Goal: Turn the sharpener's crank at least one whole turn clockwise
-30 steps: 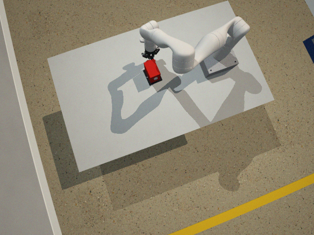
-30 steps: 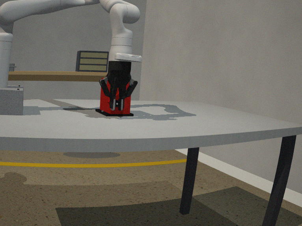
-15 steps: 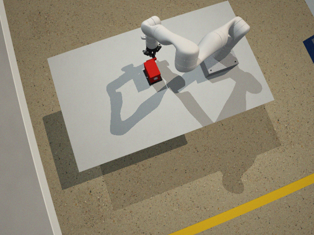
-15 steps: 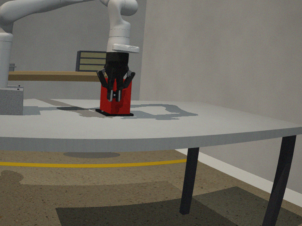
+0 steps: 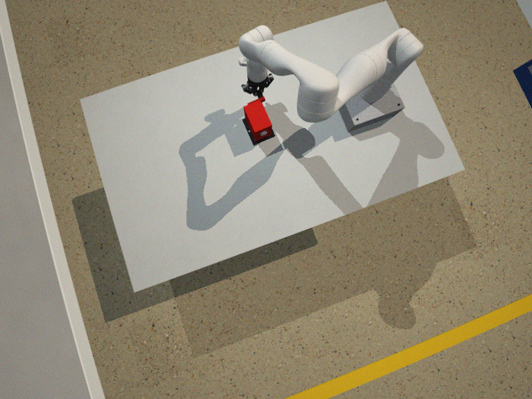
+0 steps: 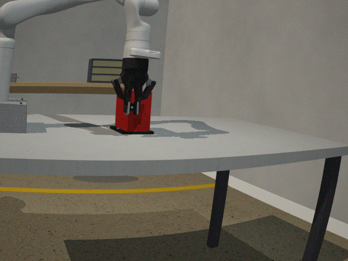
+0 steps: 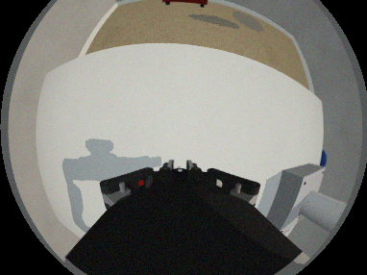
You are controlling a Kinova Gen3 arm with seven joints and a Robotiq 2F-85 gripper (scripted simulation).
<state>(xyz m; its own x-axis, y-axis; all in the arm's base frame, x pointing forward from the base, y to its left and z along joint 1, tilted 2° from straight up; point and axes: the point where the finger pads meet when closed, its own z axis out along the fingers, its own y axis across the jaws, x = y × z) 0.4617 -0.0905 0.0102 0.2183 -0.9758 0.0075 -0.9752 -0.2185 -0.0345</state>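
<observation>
The red pencil sharpener stands on its dark base near the middle back of the white table. My gripper points straight down at the sharpener's crank end. It is shut on the crank knob, a small dark piece pinched between the fingertips. The knob sits about halfway up the sharpener's face, left of its middle in the exterior view. The crank arm shows red in the top view, between the sharpener and the fingers. In the wrist view a dark mass fills the bottom and hides the knob.
The arm's grey base block stands on the table to the side of the sharpener. A wall rises behind the table. A shelf unit stands farther off on a wooden bench.
</observation>
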